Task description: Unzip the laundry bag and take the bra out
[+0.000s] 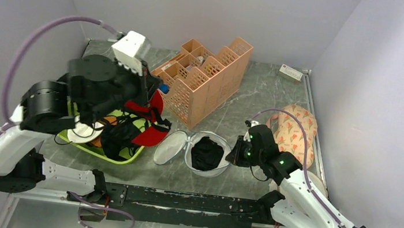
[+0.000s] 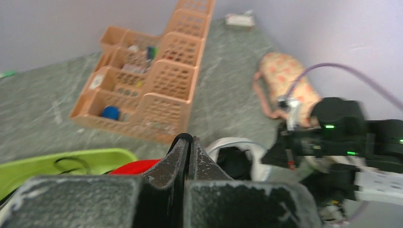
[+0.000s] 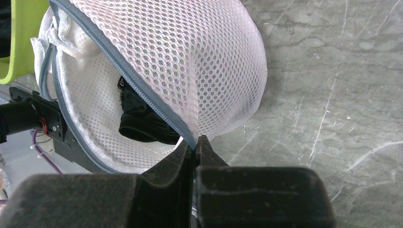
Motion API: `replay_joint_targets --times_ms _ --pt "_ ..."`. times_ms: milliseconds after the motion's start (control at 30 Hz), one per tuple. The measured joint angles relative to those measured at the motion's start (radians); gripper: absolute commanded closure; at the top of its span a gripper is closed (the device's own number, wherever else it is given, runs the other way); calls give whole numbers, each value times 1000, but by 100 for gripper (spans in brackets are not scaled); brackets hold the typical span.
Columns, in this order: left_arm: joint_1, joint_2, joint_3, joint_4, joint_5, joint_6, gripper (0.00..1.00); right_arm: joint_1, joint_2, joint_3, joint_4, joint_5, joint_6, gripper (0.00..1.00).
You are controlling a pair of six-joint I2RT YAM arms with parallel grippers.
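Note:
The laundry bag (image 1: 206, 152) lies open at the table's middle, its round lid (image 1: 169, 148) flipped to the left. A black garment (image 1: 206, 151) sits inside. My right gripper (image 1: 235, 153) is shut on the bag's grey zipper rim at its right side, as the right wrist view shows (image 3: 195, 142) under the white mesh (image 3: 190, 57). The red bra (image 1: 149, 120) is outside the bag and hangs over the green tray's right end. My left gripper (image 1: 145, 91) is above it, jaws shut (image 2: 190, 138) on a thin black edge of it. Red fabric (image 2: 133, 167) shows just below the fingers.
A lime green tray (image 1: 124, 157) at the left holds a black strappy garment (image 1: 118, 138) and a white disc (image 1: 84, 133). An orange slotted organiser (image 1: 204, 79) stands at the back. A cream floral cloth (image 1: 296, 131) lies at the right. A small white box (image 1: 290, 72) sits in the far right corner.

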Motion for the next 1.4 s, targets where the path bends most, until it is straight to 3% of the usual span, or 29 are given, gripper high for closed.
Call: replay_joint_targets --times_ms 233,467,667,867,1033,1400 --pt "46 101 -47 -116 -134 13 93 0 11 0 1 0 0 100" --pt "423 96 -128 -93 -75 156 93 0 18 0 3 -1 0 100" --pt "591 93 -99 -61 -83 242 93 0 18 0 3 -1 0 100" --pt "637 53 -110 -6 -166 276 93 0 18 0 4 -3 0 100" --pt "647 13 -260 35 -180 268 93 0 18 0 8 -6 0 100" --pt "665 46 -695 82 29 100 93 0 19 0 12 -9 -1 100"
